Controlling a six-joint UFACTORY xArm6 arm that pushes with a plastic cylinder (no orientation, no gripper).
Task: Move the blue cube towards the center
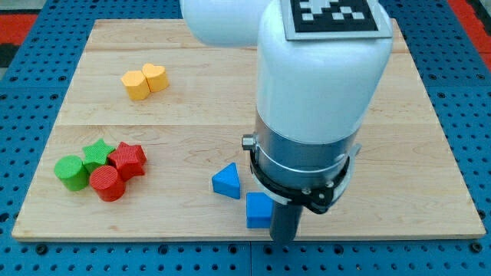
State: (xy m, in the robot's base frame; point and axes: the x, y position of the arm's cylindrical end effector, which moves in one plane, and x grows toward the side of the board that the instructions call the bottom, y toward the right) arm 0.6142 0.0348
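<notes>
The blue cube (258, 210) lies near the board's bottom edge, a little right of the middle. A blue triangular block (226, 182) sits just up and left of it. My dark rod comes down out of the white arm (318, 84), and my tip (285, 239) is at the bottom edge of the board, right beside the cube's lower right side. I cannot tell if it touches the cube.
A yellow hexagonal block (136, 84) and a yellow heart (155, 77) sit together at the upper left. At the lower left cluster a green cylinder (71, 172), a green star (97, 153), a red star (128, 159) and a red cylinder (107, 184). The wooden board (192, 115) lies on a blue pegboard.
</notes>
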